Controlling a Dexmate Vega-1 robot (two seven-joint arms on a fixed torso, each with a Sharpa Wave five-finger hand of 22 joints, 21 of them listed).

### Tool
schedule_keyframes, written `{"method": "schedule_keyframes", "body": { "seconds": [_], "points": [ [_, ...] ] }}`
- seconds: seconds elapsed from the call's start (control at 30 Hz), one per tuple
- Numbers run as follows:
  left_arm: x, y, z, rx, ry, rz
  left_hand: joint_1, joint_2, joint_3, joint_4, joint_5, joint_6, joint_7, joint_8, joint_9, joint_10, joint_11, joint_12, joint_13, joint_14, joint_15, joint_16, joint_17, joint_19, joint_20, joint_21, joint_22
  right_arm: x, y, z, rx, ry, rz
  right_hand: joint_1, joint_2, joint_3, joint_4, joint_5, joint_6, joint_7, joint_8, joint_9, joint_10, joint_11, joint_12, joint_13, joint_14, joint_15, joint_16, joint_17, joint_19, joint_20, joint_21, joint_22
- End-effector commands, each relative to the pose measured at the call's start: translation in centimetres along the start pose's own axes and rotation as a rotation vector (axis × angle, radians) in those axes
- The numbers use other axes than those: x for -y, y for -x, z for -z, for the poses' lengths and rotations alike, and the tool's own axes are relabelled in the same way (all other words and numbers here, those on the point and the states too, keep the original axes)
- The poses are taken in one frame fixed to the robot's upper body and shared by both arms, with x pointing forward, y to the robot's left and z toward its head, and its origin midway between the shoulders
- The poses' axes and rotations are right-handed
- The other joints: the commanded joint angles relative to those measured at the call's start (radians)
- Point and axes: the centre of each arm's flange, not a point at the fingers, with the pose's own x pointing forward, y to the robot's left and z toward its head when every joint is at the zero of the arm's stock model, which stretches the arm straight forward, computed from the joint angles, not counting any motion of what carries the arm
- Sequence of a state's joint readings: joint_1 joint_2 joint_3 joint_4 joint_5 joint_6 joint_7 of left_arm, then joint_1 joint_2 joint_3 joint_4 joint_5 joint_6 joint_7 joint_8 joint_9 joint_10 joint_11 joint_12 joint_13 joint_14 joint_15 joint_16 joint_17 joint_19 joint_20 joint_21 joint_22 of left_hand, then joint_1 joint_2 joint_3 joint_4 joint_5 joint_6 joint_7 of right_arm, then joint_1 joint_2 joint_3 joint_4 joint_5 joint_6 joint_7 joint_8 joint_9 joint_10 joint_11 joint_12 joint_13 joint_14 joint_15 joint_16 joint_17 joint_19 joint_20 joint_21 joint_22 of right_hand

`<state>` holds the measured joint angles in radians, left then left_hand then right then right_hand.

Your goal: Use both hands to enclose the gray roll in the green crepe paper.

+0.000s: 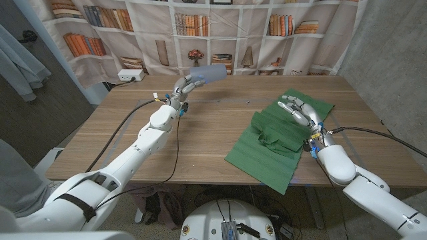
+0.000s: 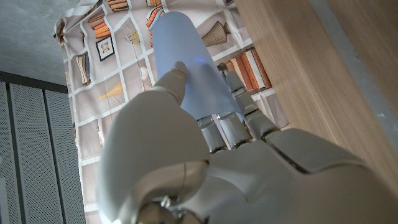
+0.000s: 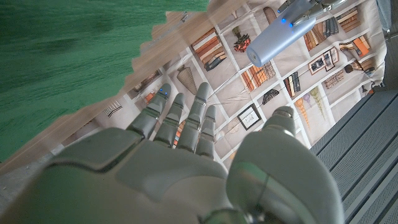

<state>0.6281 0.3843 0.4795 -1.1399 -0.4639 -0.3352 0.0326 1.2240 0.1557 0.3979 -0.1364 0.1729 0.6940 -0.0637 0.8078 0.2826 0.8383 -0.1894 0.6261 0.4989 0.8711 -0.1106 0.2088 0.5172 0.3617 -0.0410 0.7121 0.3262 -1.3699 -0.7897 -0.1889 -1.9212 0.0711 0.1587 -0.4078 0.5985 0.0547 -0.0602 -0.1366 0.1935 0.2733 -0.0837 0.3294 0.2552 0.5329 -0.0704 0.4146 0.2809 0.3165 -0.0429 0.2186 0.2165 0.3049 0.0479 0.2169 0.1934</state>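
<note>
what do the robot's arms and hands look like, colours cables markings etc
Both arms are glossy white rounded shells with dark seams at the joints. The left arm carries a black strap near the shoulder and a black cable along it; another black cable trails from the right arm. Small blue and yellow fittings sit at each wrist. The left hand and right hand are pale grey and segmented.

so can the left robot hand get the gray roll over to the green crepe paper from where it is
Probably yes. The left robot hand holds the gray roll above the table's far side, and bare wood lies between it and the green crepe paper, where the right robot hand waits.
</note>
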Motion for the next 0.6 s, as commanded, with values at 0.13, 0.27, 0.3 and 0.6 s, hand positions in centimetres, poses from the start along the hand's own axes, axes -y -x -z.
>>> {"method": "schedule_keyframes", "body": {
  "seconds": [0.13,0.27,0.3,0.6],
  "points": [
    [0.6,-1.1,0.2,-0.006,0.0,0.031,0.002,0.009,0.01,0.012,0.004,-0.003,-0.001,0.004,0.004,-0.004,-0.003,0.007,0.004,-0.008,-0.125,0.0,0.006,-0.007,-0.023,0.012,-0.001,-1.1,0.9,-0.7,0.006,0.044,-0.024,0.02,0.003,0.007,-0.002,0.003,-0.008,0.025,0.002,0.008,0.006,0.007,0.014,0.009,0.01,-0.083,0.004,0.004,0.009,-0.002,0.004,0.002],
    [0.6,-1.1,0.2,-0.007,0.001,0.032,0.002,0.009,0.011,0.012,0.005,-0.003,-0.004,0.006,0.005,-0.006,-0.003,0.007,0.002,-0.009,-0.125,0.0,0.008,-0.011,-0.023,0.015,-0.003,-1.5,1.2,-1.0,0.011,0.077,-0.043,0.041,0.0,0.013,-0.012,0.004,-0.039,0.058,-0.007,0.014,0.0,0.004,0.02,0.017,0.015,-0.083,0.001,0.003,0.015,-0.009,0.005,0.001],
    [0.6,-1.2,0.2,-0.007,0.002,0.032,0.002,0.01,0.011,0.013,0.005,-0.002,-0.003,0.006,0.005,-0.005,-0.003,0.007,0.002,-0.009,-0.125,0.0,0.008,-0.011,-0.023,0.016,-0.004,-1.5,1.2,-1.1,0.011,0.086,-0.051,0.046,0.0,0.015,-0.014,0.005,-0.042,0.063,-0.009,0.015,-0.001,0.005,0.021,0.018,0.015,-0.084,0.001,0.003,0.016,-0.01,0.005,0.001],
    [0.7,-1.3,0.1,-0.009,0.002,0.041,0.001,0.009,0.011,0.013,0.004,-0.001,-0.002,0.007,0.001,-0.003,-0.003,0.008,-0.002,-0.009,-0.126,0.001,0.012,-0.015,-0.023,0.027,-0.01,-1.7,1.4,-1.5,-0.004,0.164,-0.083,0.083,-0.011,0.022,-0.028,0.009,-0.051,0.076,-0.009,0.022,-0.011,0.001,0.024,0.026,0.016,-0.083,-0.003,-0.001,0.017,-0.016,0.004,0.001]
  ]
}}
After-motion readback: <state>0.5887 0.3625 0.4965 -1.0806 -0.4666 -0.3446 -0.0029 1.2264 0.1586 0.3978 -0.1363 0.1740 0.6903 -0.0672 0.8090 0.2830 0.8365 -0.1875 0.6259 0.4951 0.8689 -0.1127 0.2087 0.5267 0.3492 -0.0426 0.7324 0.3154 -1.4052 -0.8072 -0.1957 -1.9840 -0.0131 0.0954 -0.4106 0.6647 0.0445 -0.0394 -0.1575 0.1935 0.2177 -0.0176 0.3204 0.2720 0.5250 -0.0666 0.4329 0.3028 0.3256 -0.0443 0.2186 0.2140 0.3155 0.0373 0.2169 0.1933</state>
